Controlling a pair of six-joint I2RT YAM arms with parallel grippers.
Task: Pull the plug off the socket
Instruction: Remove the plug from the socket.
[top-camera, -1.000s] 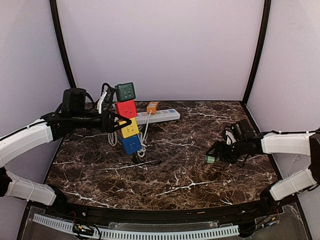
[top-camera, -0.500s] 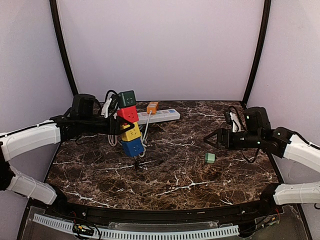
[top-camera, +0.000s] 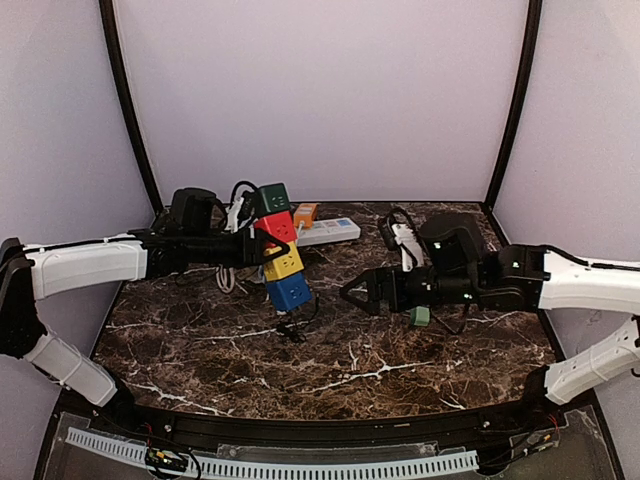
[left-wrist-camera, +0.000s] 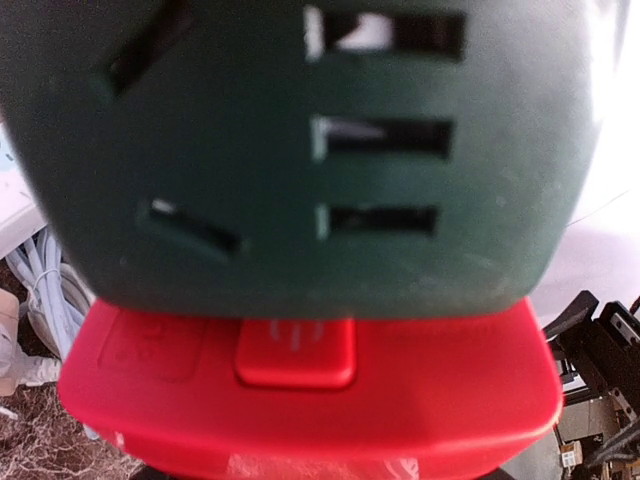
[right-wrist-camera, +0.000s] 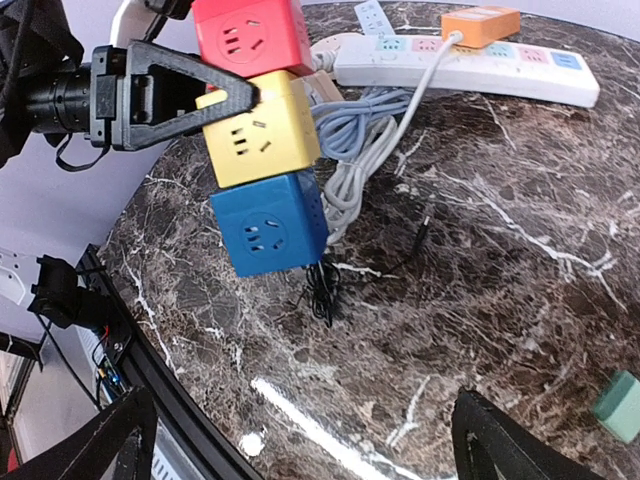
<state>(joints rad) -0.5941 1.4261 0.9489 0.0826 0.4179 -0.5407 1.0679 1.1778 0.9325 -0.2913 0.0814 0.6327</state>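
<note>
Left wrist: power-symbol red cube (left-wrist-camera: 300, 400); left fingers (right-wrist-camera: 235, 93) pinch socket stack (right-wrist-camera: 268, 225), right fingers (right-wrist-camera: 112, 445) spread.

Well ahead of the right gripper (top-camera: 347, 292), past its fingertips and toward the back: a white strip (right-wrist-camera: 470, 62) flat on the marble table (top-camera: 400, 380), with an orange plug (right-wrist-camera: 481, 22) seated near its middle. From there, a white cord (right-wrist-camera: 428, 85) down into a loose bundle of pale cable (right-wrist-camera: 352, 135), between strip and gripper. Nearer still, just ahead of the fingertips and below the left gripper (top-camera: 264, 243): a thin black wire (right-wrist-camera: 322, 288), tangled, hanging from the held socket stack. Beyond both grippers, plain pale walls (top-camera: 320, 90) and two black poles (top-camera: 128, 100) up the back corners.
</note>
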